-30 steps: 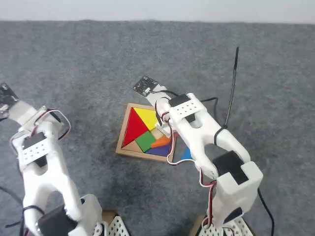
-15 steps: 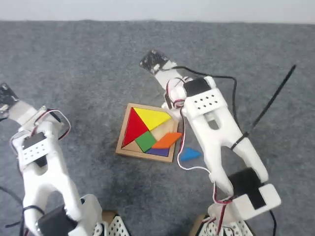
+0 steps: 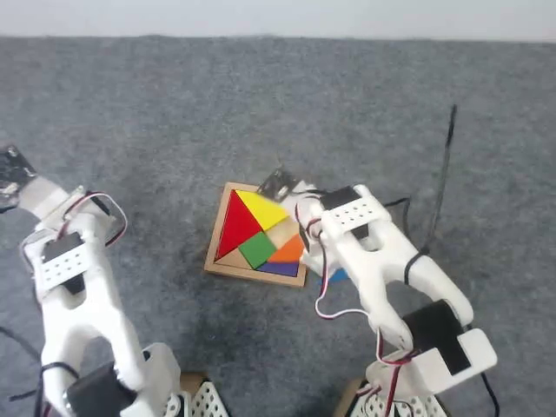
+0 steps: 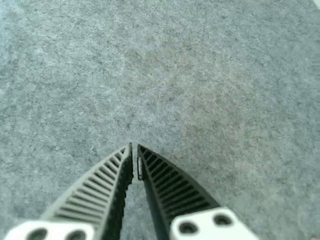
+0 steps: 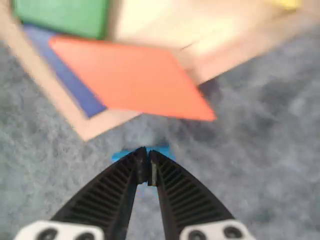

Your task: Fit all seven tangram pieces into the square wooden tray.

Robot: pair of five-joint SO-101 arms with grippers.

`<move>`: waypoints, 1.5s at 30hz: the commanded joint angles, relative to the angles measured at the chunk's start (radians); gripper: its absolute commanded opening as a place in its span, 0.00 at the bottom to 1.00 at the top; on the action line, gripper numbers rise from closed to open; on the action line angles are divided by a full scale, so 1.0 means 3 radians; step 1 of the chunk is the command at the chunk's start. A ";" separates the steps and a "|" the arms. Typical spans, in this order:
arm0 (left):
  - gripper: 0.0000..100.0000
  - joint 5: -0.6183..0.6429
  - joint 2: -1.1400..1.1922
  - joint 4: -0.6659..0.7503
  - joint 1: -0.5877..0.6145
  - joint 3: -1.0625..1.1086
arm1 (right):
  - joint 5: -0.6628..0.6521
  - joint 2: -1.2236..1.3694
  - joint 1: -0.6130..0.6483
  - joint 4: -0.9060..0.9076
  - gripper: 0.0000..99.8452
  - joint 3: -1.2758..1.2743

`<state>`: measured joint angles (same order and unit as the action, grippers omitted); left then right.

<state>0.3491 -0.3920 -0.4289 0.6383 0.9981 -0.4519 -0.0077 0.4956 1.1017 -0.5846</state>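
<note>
Right gripper [image 5: 145, 167]: jaws pressed together, nothing between them
Blue triangle [image 5: 161, 149]: flat on the carpet just past the tips, visible edge crosswise to the jaws, outside the wooden tray [image 5: 85, 127]
Orange parallelogram [image 5: 130, 80]: next out, straddling the tray rim, unseated
Tray holds: red triangle [image 3: 234, 226], yellow triangle [image 3: 261, 208], green square [image 5: 65, 15], purple triangle [image 3: 278, 268], bare wood left
Left gripper [image 4: 135, 149]: jaws together over carpet, well apart from tray; right arm nearer
</note>
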 commanded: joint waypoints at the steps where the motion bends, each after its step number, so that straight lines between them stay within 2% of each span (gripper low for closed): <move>1: 0.01 0.0010 -0.0148 0.0015 -0.0026 -0.0136 | 0.0051 -0.0192 0.0043 -0.0258 0.01 0.0015; 9: 0.01 0.0010 -0.0148 0.0015 -0.0020 -0.0136 | 0.0036 -0.0192 -0.0008 -0.0867 0.01 0.0005; 17: 0.01 0.0010 -0.0148 0.0015 -0.0015 -0.0136 | -0.0220 0.0171 -0.0207 -0.1496 0.01 0.0026; 22: 0.01 0.0010 -0.0148 0.0015 -0.0010 -0.0136 | -0.0215 0.0228 -0.0350 -0.1383 0.01 0.0143; 27: 0.01 0.0010 -0.0148 0.0015 -0.0010 -0.0136 | -0.0215 -0.0125 -0.0401 -0.0872 0.01 0.0440; 30: 0.01 0.0010 -0.0148 0.0015 -0.0010 -0.0136 | -0.0205 -0.0422 -0.0299 -0.0580 0.01 0.0527; 33: 0.01 0.0010 -0.0148 0.0015 -0.0010 -0.0136 | -0.0189 -0.0642 0.0003 -0.0289 0.01 0.0506; 36: 0.01 0.0010 -0.0148 0.0015 -0.0010 -0.0136 | 0.0169 -0.0673 0.0417 -0.0100 0.01 0.0404; 38: 0.01 0.0010 -0.0148 0.0015 -0.0010 -0.0136 | 0.0455 -0.0673 0.0637 -0.0217 0.01 0.0215; 40: 0.01 0.0010 -0.0148 0.0015 -0.0010 -0.0136 | 0.0542 -0.0673 0.0754 -0.0417 0.01 0.0005; 45: 0.01 0.0010 -0.0148 0.0015 -0.0020 -0.0136 | 0.0542 -0.0667 0.0667 -0.1015 0.01 -0.0384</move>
<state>0.3491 -0.3920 -0.4289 0.6398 0.9981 -0.3030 -0.1534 0.7165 0.8930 -0.6767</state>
